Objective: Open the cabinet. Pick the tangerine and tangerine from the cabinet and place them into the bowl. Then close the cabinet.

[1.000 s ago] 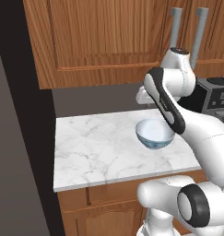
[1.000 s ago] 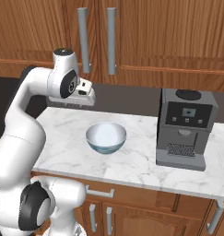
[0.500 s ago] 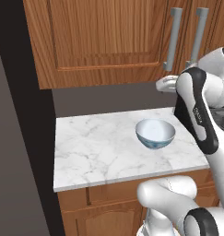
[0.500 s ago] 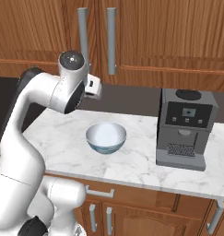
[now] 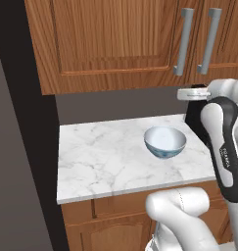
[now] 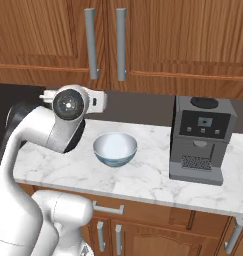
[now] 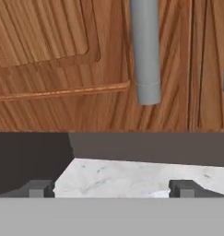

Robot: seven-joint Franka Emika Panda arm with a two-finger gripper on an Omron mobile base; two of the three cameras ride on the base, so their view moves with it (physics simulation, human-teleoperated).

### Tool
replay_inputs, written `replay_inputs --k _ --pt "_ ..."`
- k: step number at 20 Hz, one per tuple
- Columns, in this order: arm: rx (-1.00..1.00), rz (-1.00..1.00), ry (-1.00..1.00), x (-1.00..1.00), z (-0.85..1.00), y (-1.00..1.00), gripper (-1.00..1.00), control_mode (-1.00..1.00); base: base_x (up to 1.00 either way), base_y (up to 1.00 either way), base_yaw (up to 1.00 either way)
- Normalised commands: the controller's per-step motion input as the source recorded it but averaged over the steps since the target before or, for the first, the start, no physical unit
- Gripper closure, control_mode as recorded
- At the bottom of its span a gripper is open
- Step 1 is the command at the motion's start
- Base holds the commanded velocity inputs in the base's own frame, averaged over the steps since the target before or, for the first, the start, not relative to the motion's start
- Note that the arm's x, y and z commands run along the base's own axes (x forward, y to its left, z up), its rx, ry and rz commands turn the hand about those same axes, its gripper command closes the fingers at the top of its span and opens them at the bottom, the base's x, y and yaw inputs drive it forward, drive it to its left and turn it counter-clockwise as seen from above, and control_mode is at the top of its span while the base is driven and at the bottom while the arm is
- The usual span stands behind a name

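Cabinet (image 7: pixel 62 69) doors are shut, with the left handle (image 7: pixel 145 50) at twelve o'clock above the wide-apart gripper (image 7: pixel 111 189) (bowl (image 6: pixel 114 149) waits below), so a low or off-centre reach risks closing under the bar.

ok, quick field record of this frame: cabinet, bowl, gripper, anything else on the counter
cabinet: both doors shut
handles: two grey vertical bars, left one ahead of the hand camera
bowl: upright on the marble counter, nothing visible inside
tangerines: not visible, doors shut
gripper: open, holding nothing, facing the lower edge of the cabinet
coffee machine: on the counter, to the right of the bowl
task stage: cabinet not yet opened
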Motion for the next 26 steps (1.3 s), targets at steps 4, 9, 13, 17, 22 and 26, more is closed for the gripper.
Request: replay_inputs --k 4,9,13,17,22,26 --pt "0.01 0.00 -0.42 -0.47 0.13 0.00 -1.00 -1.00 0.00 0.00 0.00" --pt "0.09 0.00 -0.42 -0.33 0.33 0.00 -1.00 -1.00 0.00 0.00 0.00" --pt "0.01 0.00 -0.06 -0.02 0.04 0.00 -1.00 -1.00 0.00 0.00 0.00" --pt "0.00 0.00 -0.03 0.00 0.04 0.00 -1.00 -1.00 0.00 0.00 0.00" --pt "0.01 0.00 -0.17 0.00 0.45 0.00 -1.00 -1.00 0.00 0.00 0.00" --pt "0.03 0.00 -0.22 0.00 0.63 0.00 -1.00 -1.00 0.00 0.00 0.00"
